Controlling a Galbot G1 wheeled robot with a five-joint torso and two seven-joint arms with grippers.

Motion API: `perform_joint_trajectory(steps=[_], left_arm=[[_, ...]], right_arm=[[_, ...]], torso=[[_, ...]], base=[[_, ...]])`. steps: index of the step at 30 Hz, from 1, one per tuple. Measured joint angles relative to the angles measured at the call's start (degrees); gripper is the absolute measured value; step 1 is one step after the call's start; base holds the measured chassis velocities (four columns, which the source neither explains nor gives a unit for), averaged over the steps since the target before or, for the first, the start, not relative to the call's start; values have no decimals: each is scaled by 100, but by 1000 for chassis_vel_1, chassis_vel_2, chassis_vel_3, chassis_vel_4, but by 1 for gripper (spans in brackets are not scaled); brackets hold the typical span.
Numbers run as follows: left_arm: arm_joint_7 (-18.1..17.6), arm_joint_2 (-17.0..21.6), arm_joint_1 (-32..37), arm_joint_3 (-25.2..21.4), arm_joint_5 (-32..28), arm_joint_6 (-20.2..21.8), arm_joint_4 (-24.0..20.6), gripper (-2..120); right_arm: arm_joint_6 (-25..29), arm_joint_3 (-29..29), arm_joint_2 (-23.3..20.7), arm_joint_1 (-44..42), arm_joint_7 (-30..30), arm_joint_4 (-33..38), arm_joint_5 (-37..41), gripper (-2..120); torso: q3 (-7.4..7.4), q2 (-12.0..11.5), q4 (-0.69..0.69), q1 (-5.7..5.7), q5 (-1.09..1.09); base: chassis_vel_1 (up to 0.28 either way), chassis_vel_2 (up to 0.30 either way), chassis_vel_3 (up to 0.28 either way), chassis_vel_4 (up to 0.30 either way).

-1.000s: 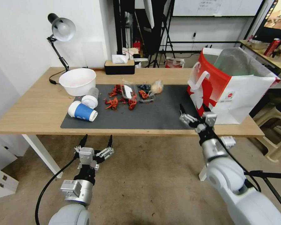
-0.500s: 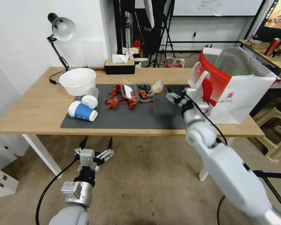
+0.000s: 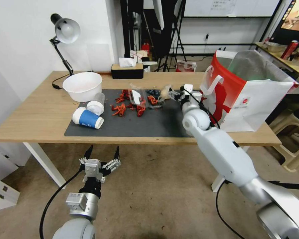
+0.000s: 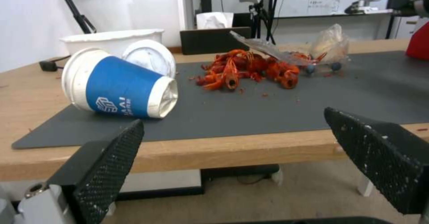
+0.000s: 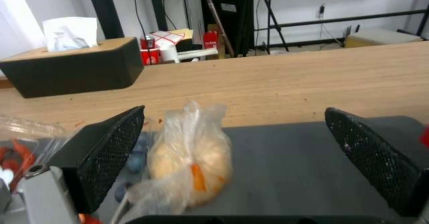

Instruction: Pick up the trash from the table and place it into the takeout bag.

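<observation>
From the head, the right end effector (image 3: 174,95) has advanced from the near counter (image 3: 40,113) edge to the crumpled clear plastic wrapper (image 3: 166,92), beside the large white-and-red paper takeout bag (image 3: 249,96); the left end effector (image 3: 102,153) hangs released below the edge. The left wrist faces the tipped blue paper cup (image 4: 123,88), bare dark grey mat (image 4: 268,108) alongside. The right wrist shows released fingers (image 5: 109,150) straddling the wrapper (image 5: 192,163), open mat beyond.

Right gripper (image 3: 174,94) fingertips tiny in head view, spread not readable there. Right arm covers part of dark mat (image 3: 156,122) and lower corner of takeout bag (image 3: 252,96). Bag contents out of sight behind its wall. Clear tray (image 5: 26,130) cut off by right wrist view's edge.
</observation>
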Motion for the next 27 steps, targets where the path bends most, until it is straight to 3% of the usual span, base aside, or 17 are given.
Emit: perform_joint_trajectory(steps=[15,27], left_arm=[[-28,0,-45,-35,-47,-8,80,100],[-70,0,-44,-58,-56,-30,99,100]], right_arm=[[-30,-319,617,720,-187,-1425,44,100],[-91,-356,849,828,-294,-1937,-11,100]], torso=[[0,0,0,0,0],[-1,0,1,0,1]], base=[[0,0,0,0],[0,0,0,0]])
